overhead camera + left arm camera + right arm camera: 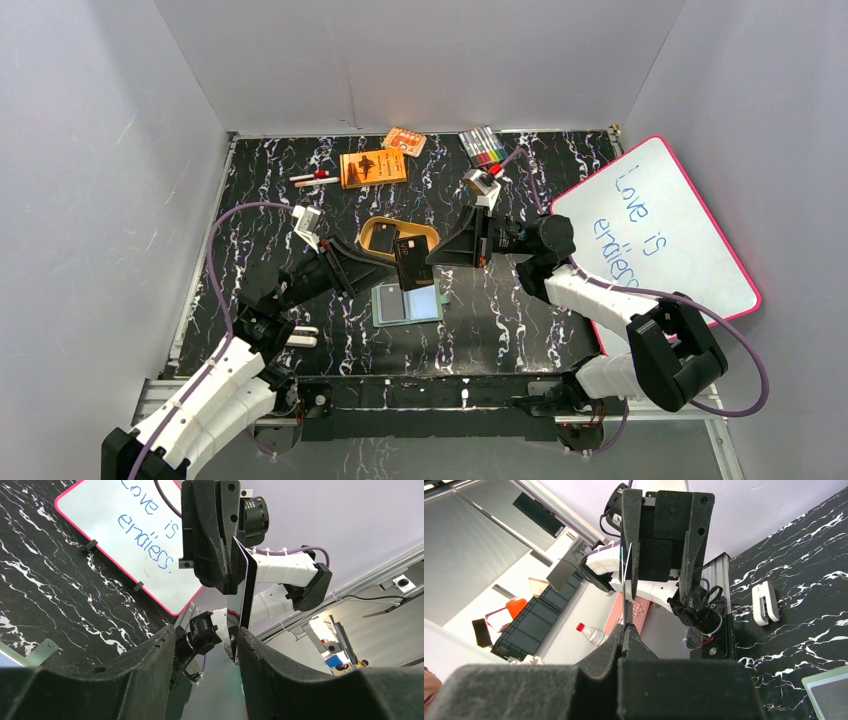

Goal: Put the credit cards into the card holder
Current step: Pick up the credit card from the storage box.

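Likely a lab: walled booth (pixel 430 60), storage crates (pixel 531 625).

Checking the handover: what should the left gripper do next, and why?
Probably close the left gripper on the black card: its free end sits between the open fingers, while the right gripper pinches the other end.
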### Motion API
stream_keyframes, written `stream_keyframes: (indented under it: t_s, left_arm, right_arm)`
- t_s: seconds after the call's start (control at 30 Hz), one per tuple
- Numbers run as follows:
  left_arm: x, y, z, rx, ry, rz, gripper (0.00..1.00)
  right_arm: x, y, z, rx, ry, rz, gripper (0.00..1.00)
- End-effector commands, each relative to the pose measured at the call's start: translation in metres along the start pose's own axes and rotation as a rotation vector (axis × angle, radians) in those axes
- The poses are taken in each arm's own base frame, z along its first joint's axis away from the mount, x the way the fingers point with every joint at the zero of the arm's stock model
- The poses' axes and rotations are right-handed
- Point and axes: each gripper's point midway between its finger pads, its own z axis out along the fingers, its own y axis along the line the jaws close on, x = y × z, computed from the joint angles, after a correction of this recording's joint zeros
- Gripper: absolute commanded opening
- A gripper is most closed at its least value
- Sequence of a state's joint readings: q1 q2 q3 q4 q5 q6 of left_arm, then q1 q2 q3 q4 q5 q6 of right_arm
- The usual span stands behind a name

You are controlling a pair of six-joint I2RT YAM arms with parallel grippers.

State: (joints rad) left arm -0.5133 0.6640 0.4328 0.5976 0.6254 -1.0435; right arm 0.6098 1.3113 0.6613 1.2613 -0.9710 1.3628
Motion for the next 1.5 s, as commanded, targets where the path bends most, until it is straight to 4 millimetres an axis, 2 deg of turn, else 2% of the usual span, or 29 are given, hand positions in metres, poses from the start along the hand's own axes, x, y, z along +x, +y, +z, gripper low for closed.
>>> stream_keyframes:
  t_s: [0.0, 0.3, 0.73, 1.07, 1.13, 1.27, 1.47]
  left_arm:
    - [-0.002, -0.008, 0.001, 0.031, 0.008, 0.047, 0.46]
    - [-0.007, -0.004, 0.009, 0.016, 0.015, 0.037, 0.41]
    - [-0.009, -0.010, 0.018, 0.062, 0.040, 0.016, 0.36]
    - [-0.008, -0.001, 0.021, 0.040, 0.042, 0.015, 0.29]
    - [-0.009, -0.001, 0.021, 0.038, 0.038, 0.014, 0.32]
    - [-0.012, -0.001, 0.020, 0.021, 0.027, 0.023, 0.46]
    - [-0.015, -0.002, 0.013, -0.025, 0.007, 0.055, 0.60]
  right_arm:
    - [-0.008, 0.020, 0.002, -0.058, -0.019, -0.088, 0.00]
    - [-0.008, 0.014, 0.003, -0.036, -0.015, -0.064, 0.00]
    - [-0.014, -0.001, 0.006, 0.016, -0.044, -0.036, 0.00]
    - [-0.014, 0.001, 0.007, -0.004, -0.027, -0.034, 0.00]
    - [-0.013, 0.002, 0.007, -0.006, -0.026, -0.035, 0.00]
    - [-0.013, 0.004, 0.007, -0.006, -0.033, -0.039, 0.00]
    - [-0.014, 0.005, 0.005, -0.002, -0.057, -0.043, 0.00]
